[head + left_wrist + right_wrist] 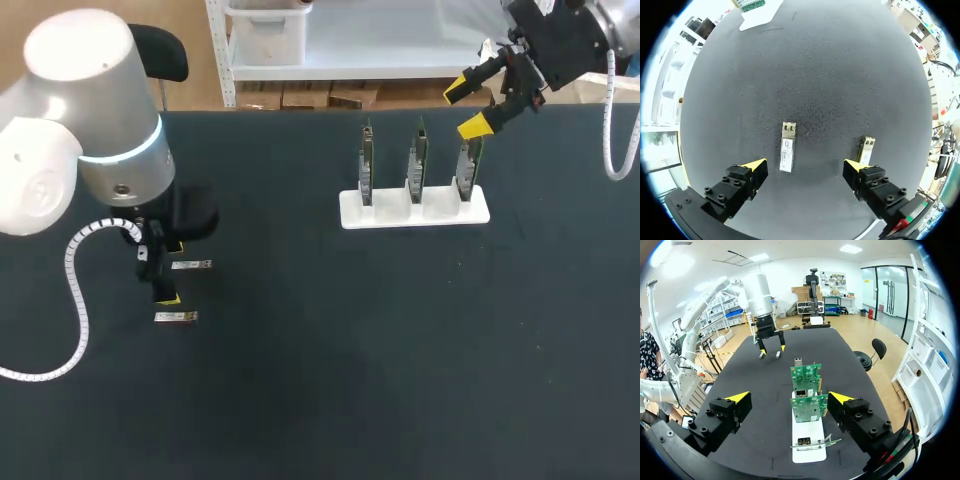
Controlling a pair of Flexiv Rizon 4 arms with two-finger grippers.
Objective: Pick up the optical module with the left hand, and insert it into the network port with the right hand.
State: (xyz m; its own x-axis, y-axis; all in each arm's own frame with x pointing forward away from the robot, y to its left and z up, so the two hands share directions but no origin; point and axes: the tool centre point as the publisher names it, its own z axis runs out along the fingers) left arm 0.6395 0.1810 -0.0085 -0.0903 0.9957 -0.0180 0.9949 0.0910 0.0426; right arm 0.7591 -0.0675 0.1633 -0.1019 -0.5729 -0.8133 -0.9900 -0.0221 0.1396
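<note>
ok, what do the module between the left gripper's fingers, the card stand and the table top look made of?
Module: likely metal, silvery sheen, white label on top.
Card stand: probably plastic, flat matte white.
Table top: dark mat, maybe fabric or rubber, speckled, no gloss.

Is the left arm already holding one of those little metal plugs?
No, the left end effector is open, and the plug between its fingers lies untouched on the table.
</note>
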